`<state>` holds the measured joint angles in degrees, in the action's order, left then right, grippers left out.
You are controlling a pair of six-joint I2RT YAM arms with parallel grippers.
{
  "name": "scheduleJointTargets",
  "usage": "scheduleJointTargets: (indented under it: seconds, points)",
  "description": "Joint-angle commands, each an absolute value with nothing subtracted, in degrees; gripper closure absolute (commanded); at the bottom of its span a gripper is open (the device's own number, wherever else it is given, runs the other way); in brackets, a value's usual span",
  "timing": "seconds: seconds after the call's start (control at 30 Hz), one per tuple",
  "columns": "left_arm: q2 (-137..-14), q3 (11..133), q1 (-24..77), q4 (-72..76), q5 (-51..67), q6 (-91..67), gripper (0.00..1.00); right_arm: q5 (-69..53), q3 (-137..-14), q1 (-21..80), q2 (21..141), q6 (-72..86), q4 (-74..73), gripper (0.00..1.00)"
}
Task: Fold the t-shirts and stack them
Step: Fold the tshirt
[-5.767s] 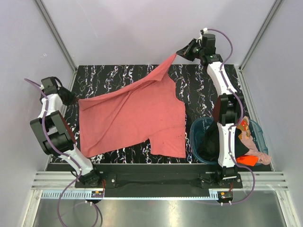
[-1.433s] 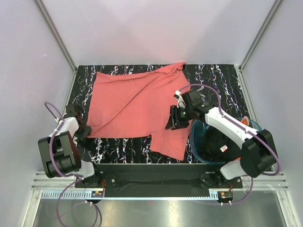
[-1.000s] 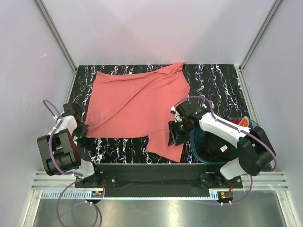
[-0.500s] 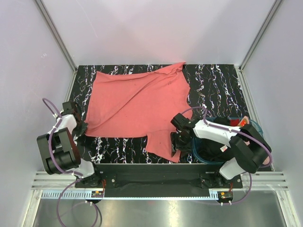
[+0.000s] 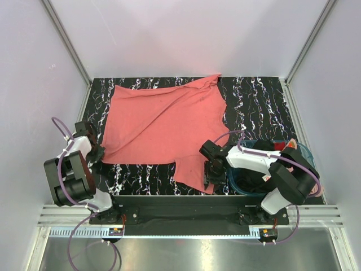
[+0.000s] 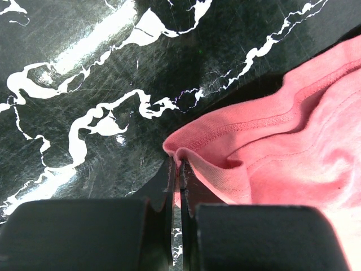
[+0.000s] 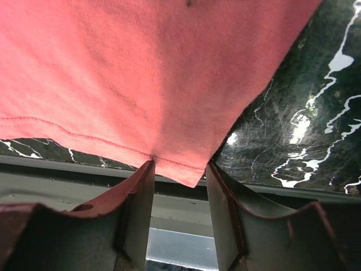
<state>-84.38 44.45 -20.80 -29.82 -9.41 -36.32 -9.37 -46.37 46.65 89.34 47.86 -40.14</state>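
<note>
Top view: the white right arm (image 5: 251, 160) overlies the round teal plastic basket (image 5: 306, 153) at 4 o'clock, so the crumpled black fabric t-shirt (image 5: 248, 179) inside shows only in part. The right jaws cover the 5 o'clock corner of the large plain salmon-red fabric t-shirt (image 5: 163, 124). The left jaws are closed on the shirt's 8 o'clock corner. Left wrist view: shirt cut off at 3 and 6 o'clock. Right wrist view: cut off at 12 o'clock.
</note>
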Motion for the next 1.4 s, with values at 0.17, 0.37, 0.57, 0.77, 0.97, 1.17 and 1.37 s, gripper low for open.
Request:
scheduleJointTargets:
  seconds: [0.17, 0.37, 0.57, 0.77, 0.97, 1.17, 1.37]
  points:
    - [-85.1, 46.4, -21.1, -27.8, -9.1, -35.2, 1.0, -4.2, -42.4, 48.3, 90.3, 49.8, -38.5, 0.68]
    - [-84.5, 46.1, -21.1, -28.0, -9.8, -34.8, 1.0, -1.2, -45.2, 48.2, 89.7, 50.2, -38.3, 0.94]
    - [-83.2, 48.9, -21.1, -30.1, -8.8, -33.8, 1.0, 3.8, -53.9, 42.4, 86.1, 45.0, -42.1, 1.0]
    - [-79.5, 58.8, -20.5, -31.5, -3.8, -30.9, 1.0, 1.4, -76.6, 26.2, 89.0, 30.6, -44.2, 1.0]
    - [-84.5, 82.3, -19.6, -40.9, 1.7, -33.3, 1.0, 1.5, -116.8, 18.1, 100.3, 22.9, -54.0, 1.0]
    - [-83.3, 98.4, -19.3, -46.1, 2.6, -34.2, 1.0, 2.5, -149.9, 14.0, 106.4, 21.4, -61.5, 1.0]
    - [-83.8, 111.1, -19.2, -44.7, 4.0, -35.9, 1.0, 4.3, -141.5, 12.4, 95.3, 20.8, -41.9, 1.0]
